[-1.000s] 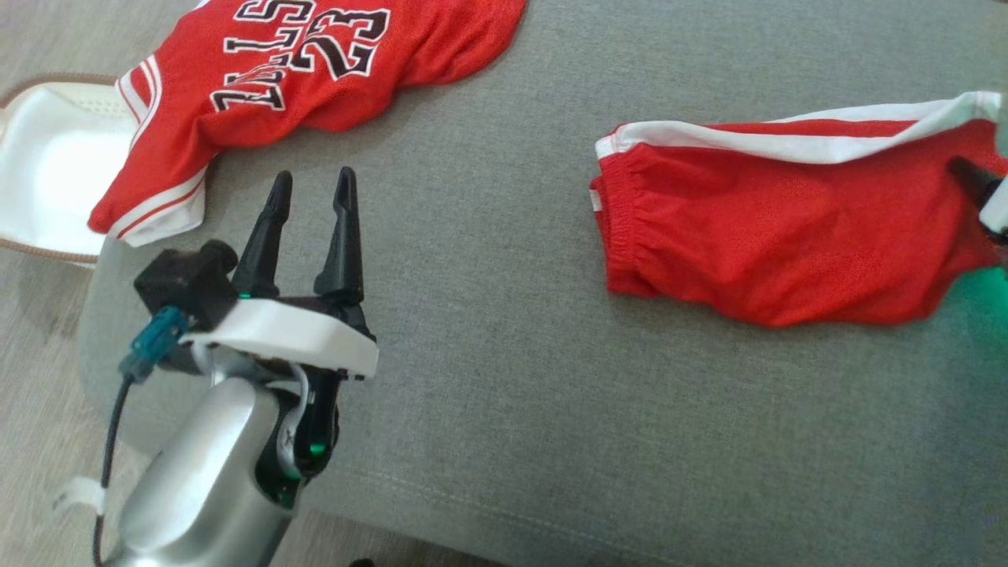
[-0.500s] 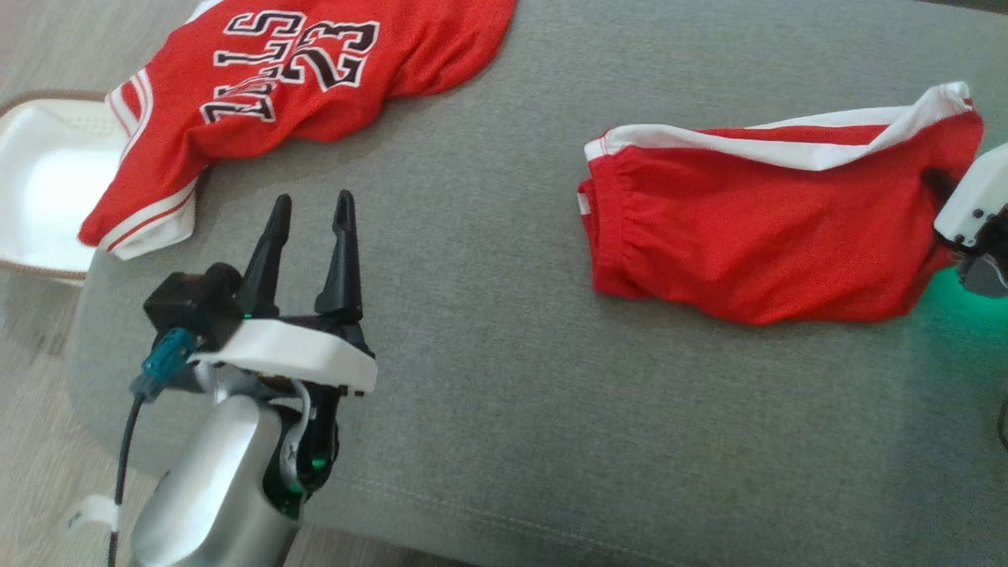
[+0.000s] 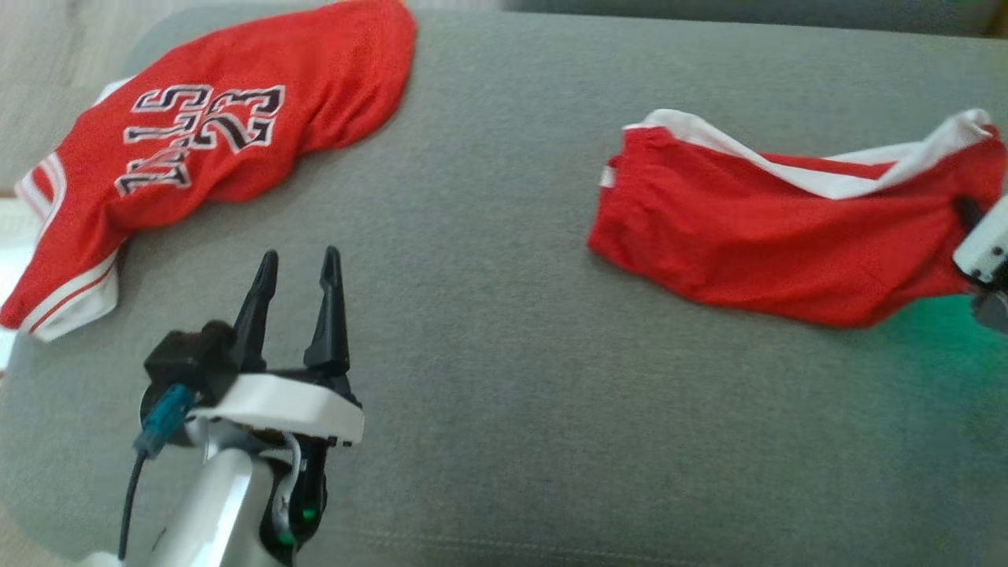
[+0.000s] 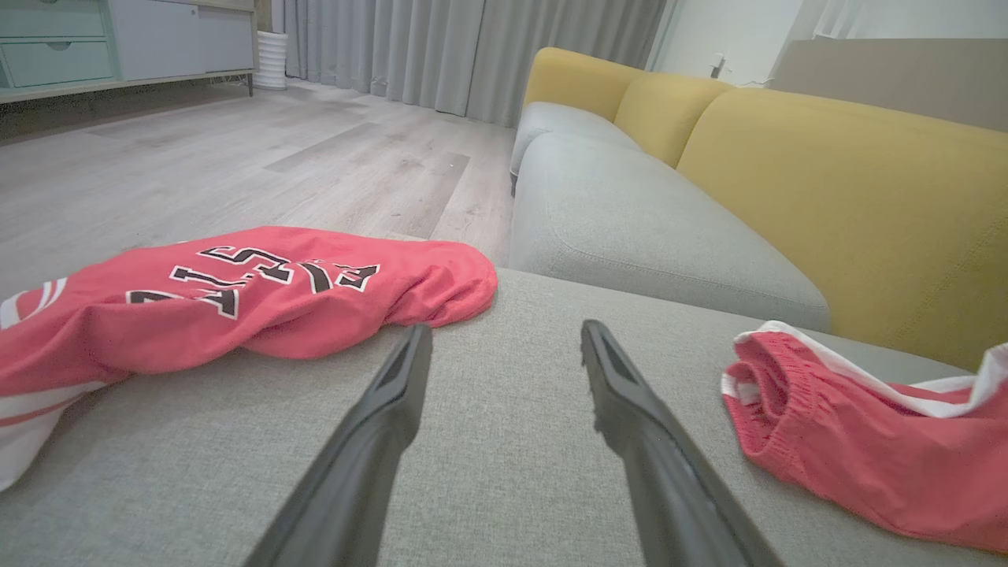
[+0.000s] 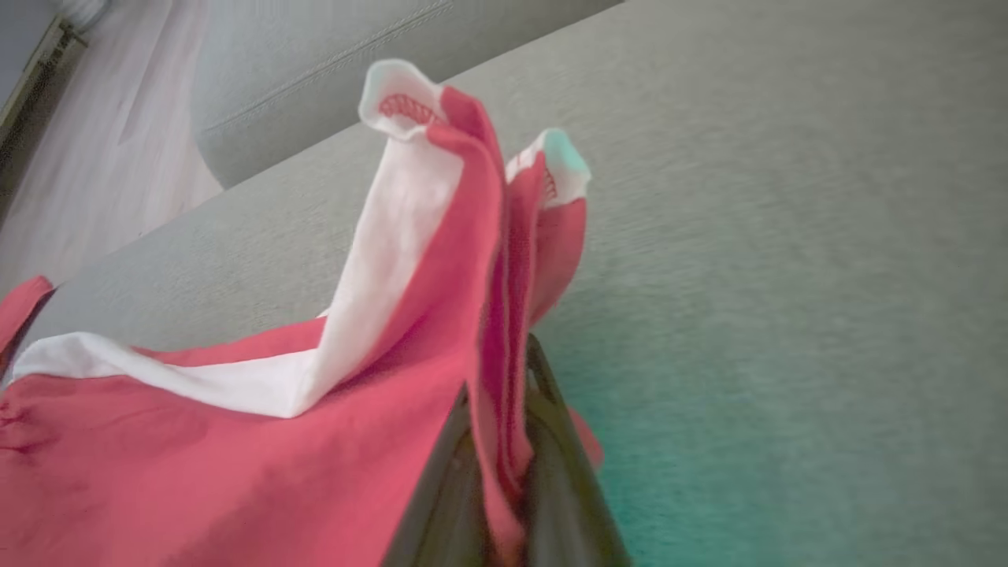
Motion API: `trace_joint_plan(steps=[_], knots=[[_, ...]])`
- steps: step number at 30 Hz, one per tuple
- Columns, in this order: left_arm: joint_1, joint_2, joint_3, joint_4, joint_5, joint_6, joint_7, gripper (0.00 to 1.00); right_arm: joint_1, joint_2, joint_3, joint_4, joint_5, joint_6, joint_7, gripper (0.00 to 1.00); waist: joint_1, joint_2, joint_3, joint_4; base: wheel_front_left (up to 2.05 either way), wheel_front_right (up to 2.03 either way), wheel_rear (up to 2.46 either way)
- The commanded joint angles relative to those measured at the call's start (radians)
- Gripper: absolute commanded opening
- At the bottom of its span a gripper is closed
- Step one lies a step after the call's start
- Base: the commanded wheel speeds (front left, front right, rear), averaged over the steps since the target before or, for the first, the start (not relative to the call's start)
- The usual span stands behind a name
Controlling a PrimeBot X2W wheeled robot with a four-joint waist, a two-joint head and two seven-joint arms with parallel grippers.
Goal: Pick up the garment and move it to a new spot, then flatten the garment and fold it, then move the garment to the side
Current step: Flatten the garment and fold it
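Red shorts (image 3: 772, 244) with white side stripe lie toward the right edge of the grey seat cushion (image 3: 504, 354), waistband end pointing to the cushion's middle. The hem end is lifted off the fabric, pinched by the right gripper (image 3: 967, 216). In the right wrist view the two dark fingers are pressed together on a bunched fold of hem, white trim sticking up above the tips. Left gripper (image 3: 299, 264) hovers over the near-left part of the cushion, fingers spread, nothing between them, well apart from the shorts. Red jersey (image 3: 236, 134) numbered 23 sits at the far-left corner, one end draped over the left edge. Green glow on the cushion beside the right gripper.
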Motion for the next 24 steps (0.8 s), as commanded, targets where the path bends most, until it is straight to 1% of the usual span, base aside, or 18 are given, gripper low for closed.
trace_joint_plan(steps=[1, 3, 5, 11, 12, 18, 21, 24], knots=[[-0.008, -0.002, 0.056, -0.024, 0.015, -0.008, -0.008, 1.00, 0.003, -0.026, 0.010, -0.016, 0.007, -0.001, -0.028, 0.00, 0.0000, -0.0001, -0.026, -0.036, 0.00, 0.00, 0.00], [0.000, -0.013, 0.061, -0.018, 0.024, -0.017, -0.008, 1.00, 0.002, -0.026, 0.005, -0.013, 0.016, -0.001, -0.046, 0.00, 0.0000, -0.0001, -0.031, -0.047, 0.00, 0.00, 0.00], [0.003, -0.022, 0.065, -0.012, 0.033, -0.025, -0.008, 1.00, -0.006, -0.020, -0.002, -0.013, 0.034, -0.001, -0.042, 0.00, 0.0000, -0.0001, -0.035, -0.053, 0.00, 0.00, 0.00], [0.008, -0.042, 0.077, 0.013, 0.050, -0.045, -0.008, 1.00, -0.048, 0.047, 0.006, -0.084, 0.076, -0.001, -0.034, 0.00, 0.0000, -0.0001, -0.050, -0.056, 0.00, 0.00, 0.00], [0.008, -0.042, 0.077, 0.013, 0.050, -0.045, -0.008, 1.00, -0.048, 0.047, 0.006, -0.084, 0.076, -0.001, -0.034, 0.00, 0.0000, -0.0001, -0.050, -0.056, 0.00, 0.00, 0.00], [0.011, -0.058, 0.088, 0.039, 0.056, -0.060, -0.008, 1.00, -0.082, 0.149, 0.007, -0.146, 0.145, -0.001, 0.019, 0.00, 0.0000, -0.0001, -0.058, -0.033, 0.00, 0.00, 0.00], [0.011, -0.066, 0.093, 0.049, 0.059, -0.065, -0.008, 1.00, -0.094, 0.194, 0.016, -0.137, 0.150, -0.001, 0.034, 0.00, 0.0000, -0.0001, -0.057, -0.016, 0.00, 0.00, 0.00], [0.010, -0.074, 0.099, 0.056, 0.062, -0.070, -0.008, 1.00, -0.105, 0.232, 0.022, -0.100, 0.137, -0.001, 0.018, 0.00, 0.0000, -0.0001, -0.052, 0.002, 0.00, 0.00, 0.00]])
